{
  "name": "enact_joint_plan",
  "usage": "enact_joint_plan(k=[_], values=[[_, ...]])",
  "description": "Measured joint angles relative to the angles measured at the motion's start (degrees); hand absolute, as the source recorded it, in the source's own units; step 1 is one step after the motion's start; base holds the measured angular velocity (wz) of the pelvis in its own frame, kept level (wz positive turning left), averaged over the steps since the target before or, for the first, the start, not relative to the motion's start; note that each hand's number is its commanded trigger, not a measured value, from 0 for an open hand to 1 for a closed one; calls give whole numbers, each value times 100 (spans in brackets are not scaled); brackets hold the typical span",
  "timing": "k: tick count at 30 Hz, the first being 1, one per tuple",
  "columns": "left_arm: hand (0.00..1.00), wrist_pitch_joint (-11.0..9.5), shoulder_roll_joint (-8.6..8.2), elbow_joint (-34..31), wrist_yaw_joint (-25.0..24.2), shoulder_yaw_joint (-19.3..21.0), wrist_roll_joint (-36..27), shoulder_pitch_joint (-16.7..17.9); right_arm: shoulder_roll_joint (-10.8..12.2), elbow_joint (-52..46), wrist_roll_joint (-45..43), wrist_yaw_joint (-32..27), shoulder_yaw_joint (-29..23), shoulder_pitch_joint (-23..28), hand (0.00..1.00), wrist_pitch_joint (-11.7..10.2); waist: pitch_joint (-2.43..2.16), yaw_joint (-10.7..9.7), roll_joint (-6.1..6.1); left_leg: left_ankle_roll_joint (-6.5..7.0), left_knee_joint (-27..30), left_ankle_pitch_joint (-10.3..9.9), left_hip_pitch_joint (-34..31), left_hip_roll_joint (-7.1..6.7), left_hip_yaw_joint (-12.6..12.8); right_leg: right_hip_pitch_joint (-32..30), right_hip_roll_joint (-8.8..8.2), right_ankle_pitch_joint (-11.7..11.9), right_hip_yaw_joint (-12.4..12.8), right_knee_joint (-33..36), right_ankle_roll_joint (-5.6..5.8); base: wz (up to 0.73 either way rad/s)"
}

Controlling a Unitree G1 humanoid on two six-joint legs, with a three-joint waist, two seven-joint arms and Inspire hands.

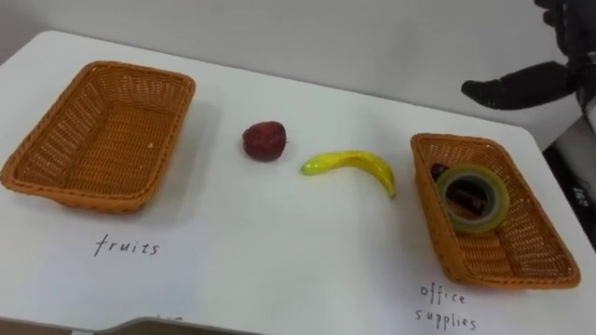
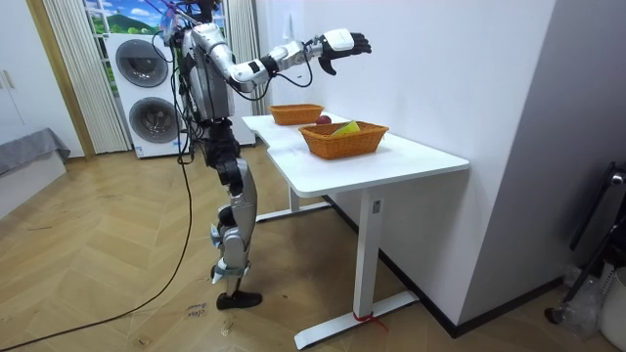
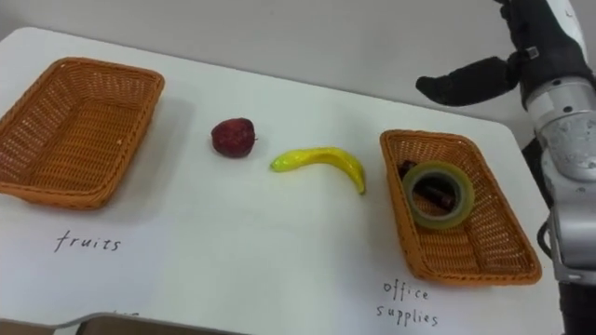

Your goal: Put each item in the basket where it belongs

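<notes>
While the robot stands upright at the long front side of the white table (image 3: 261,251), its right hand (image 3: 466,79) hangs raised in the air above the table's far right corner. The dark fingers are spread loosely and stretched forward, grasping nothing. In the room view the same arm reaches out level from the shoulder, well above both baskets.

Below and nearer than the hand sits the small orange wicker basket (image 3: 484,275) on the robot's right, with a handwritten label for office supplies on the table in front of it. Inside lies a roll of clear, yellowish adhesive tape (image 3: 438,219), flat on its side. A dark, elongated item (image 3: 407,170) lies under the roll, showing through the ring and poking out at its far left – possibly another office thing, though what it is cannot be told.

Just left of that basket, apart from its rim, a curved yellow banana (image 3: 321,158) lies on the bare table. A round dark-red fruit (image 3: 233,137) rests a little further left, near the banana's tip but not touching it.

Well to the left stands the larger orange wicker basket (image 3: 56,195) – a handwritten label for fruits is written on the table in front of it.

Behind the robot, two stacked white washing machines (image 2: 147,88) stand against the wall.
</notes>
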Motion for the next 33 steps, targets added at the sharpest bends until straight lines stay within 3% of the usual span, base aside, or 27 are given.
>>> enact_joint_plan(k=[7,13,16,21,29,33], values=[[0,44,1,-36,-48,-8,-5,32,-1,-3,-46,58,239,-251,0,103,19,119,14,0,16,2,8,-6,-12,3,-5,-2,-29,0,2,0],[0,140,65,-12,-176,-2,-1,10,-133,133,-254,62,574,-345,0,222,57,195,-113,-2,37,0,-33,-12,-164,50,-8,-3,-169,1,4,12],[0,204,111,17,-218,1,-1,3,-155,321,-247,120,651,-390,0,283,38,256,-206,-3,83,-1,-83,-20,-230,64,-20,-2,-318,-6,4,14],[0,302,127,36,-242,2,-1,10,-166,635,-249,178,677,-394,0,327,44,402,-215,0,135,-2,-119,-52,-396,125,-44,-3,-462,-8,4,18],[0,445,243,281,-400,-10,84,159,-166,807,-212,291,882,-395,0,366,49,484,-254,-15,167,9,-210,-56,-462,73,-34,-6,-458,-14,10,5],[0,488,259,267,-419,-15,191,193,-166,983,-222,343,1123,-395,0,379,29,542,-302,-17,166,12,-241,-56,-451,39,-35,-6,-447,-16,10,-2]])
